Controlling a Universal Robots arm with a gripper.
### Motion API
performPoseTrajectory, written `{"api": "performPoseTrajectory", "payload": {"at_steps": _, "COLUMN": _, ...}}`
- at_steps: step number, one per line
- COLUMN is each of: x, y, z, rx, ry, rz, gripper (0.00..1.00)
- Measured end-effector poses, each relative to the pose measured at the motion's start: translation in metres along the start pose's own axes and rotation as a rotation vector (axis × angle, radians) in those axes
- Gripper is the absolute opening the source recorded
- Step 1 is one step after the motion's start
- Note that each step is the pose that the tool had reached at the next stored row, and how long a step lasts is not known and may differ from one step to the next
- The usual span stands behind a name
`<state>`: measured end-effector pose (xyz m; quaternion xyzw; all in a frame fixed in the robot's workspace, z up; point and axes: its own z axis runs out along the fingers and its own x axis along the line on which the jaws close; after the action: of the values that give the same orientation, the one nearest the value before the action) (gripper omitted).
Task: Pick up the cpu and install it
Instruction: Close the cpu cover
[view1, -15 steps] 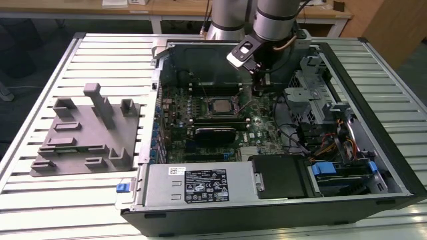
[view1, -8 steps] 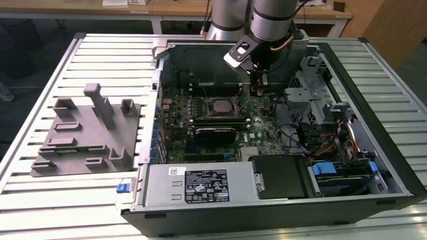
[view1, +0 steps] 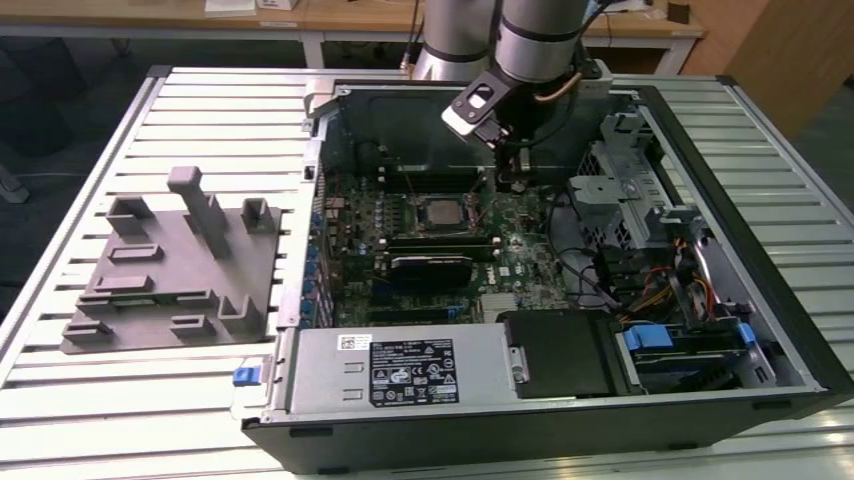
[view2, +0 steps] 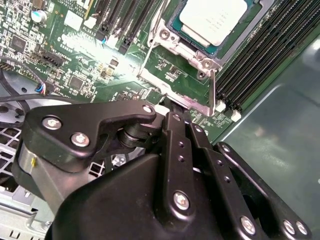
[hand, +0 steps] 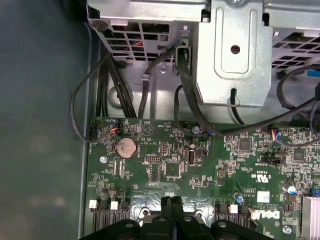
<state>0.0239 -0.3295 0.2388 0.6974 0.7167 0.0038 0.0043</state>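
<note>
The small, flat, square cpu with a shiny silver top (view2: 212, 20) sits in its socket on the green circuit board (view2: 100, 60), so putting it in looks done, and the black robot hand (view2: 175, 112), closed on nothing, hangs just beside the socket's silver metal frame (view2: 200, 57).

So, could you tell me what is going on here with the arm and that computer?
A robot arm reaches into an open computer case on a slatted table. The cpu lies silver top up inside the socket's metal frame on the motherboard. The claw is shut, its tip down just beside that frame, not on the cpu. A grey fixture block sits on the table at the exterior view's left.
</note>
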Motion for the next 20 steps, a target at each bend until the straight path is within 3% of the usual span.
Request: {"api": "performPoseTrajectory", "payload": {"at_steps": 20, "x": 0.0003, "y": -0.0129, "z": 0.0009, "rx": 0.0001, "ry": -0.0001, "rz": 0.0, "gripper": 0.11}}
